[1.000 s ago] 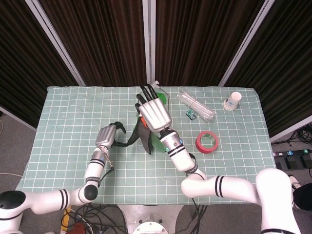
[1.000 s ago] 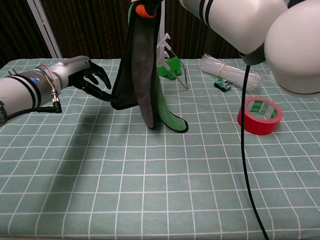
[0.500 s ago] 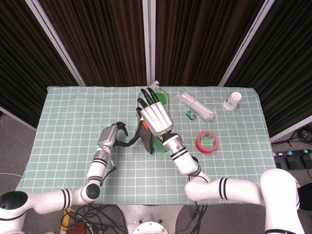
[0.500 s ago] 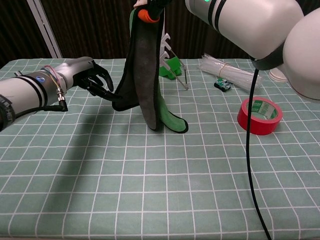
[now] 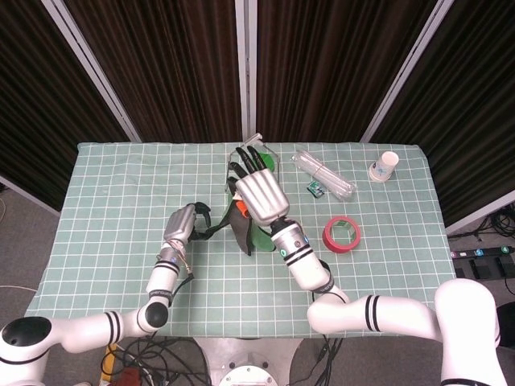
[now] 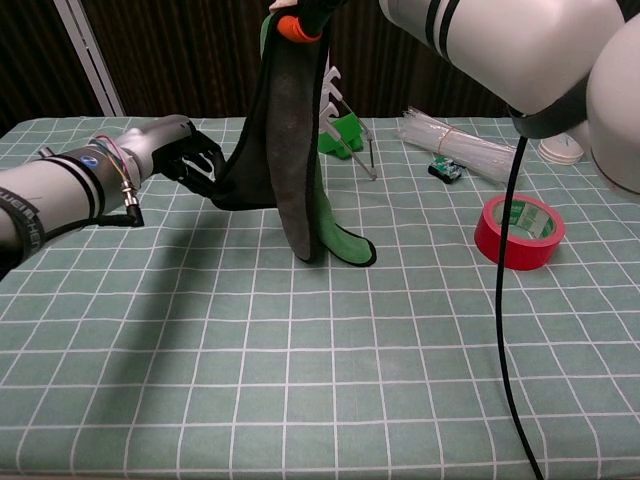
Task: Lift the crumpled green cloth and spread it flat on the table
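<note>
The worktop carries my raised right hand, pinching the green cloth by its top so it hangs with its tail touching the surface mid-table. My left hand has closed in from the left and now grips the cloth's left edge, so I judge spreading can begin.
</note>
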`<action>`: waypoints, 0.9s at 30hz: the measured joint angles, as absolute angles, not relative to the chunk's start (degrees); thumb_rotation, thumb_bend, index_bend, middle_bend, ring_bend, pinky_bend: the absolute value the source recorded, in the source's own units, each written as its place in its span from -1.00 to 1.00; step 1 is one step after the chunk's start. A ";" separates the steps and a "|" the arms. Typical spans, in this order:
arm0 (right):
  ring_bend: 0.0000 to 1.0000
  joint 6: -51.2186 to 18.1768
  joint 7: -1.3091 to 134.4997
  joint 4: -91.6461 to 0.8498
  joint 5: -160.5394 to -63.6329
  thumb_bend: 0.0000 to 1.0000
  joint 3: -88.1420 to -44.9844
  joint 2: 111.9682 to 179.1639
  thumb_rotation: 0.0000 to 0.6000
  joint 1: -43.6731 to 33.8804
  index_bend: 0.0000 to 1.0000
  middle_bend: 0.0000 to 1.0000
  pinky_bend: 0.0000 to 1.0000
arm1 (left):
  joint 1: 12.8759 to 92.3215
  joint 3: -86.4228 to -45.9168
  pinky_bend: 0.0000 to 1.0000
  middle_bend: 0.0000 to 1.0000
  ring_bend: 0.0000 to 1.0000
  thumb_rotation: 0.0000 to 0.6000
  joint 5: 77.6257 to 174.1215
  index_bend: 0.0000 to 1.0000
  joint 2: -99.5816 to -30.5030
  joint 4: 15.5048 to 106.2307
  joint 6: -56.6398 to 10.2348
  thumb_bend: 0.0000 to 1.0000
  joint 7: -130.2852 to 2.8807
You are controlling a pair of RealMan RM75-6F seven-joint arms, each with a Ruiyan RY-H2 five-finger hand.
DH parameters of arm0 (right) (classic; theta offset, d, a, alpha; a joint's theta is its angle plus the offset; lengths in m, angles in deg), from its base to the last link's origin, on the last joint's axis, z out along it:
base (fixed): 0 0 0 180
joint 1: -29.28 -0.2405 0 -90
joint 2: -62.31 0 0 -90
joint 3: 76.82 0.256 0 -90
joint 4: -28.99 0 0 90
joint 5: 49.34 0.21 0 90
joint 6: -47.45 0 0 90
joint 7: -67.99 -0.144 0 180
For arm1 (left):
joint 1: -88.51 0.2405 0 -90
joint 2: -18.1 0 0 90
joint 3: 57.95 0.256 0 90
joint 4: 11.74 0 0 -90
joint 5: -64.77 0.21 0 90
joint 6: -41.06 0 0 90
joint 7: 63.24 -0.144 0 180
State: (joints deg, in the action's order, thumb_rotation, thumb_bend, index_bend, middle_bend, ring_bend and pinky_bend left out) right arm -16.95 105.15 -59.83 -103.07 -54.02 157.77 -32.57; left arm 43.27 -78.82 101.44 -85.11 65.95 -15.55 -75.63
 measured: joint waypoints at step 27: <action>-0.98 -12.89 89.89 -54.57 -104.57 0.32 -50.49 152.78 1.00 -31.66 0.49 -0.45 -1.00 | 43.92 -84.83 -0.34 -0.22 -0.55 1.00 113.55 0.47 -76.09 61.49 -21.29 0.03 -71.75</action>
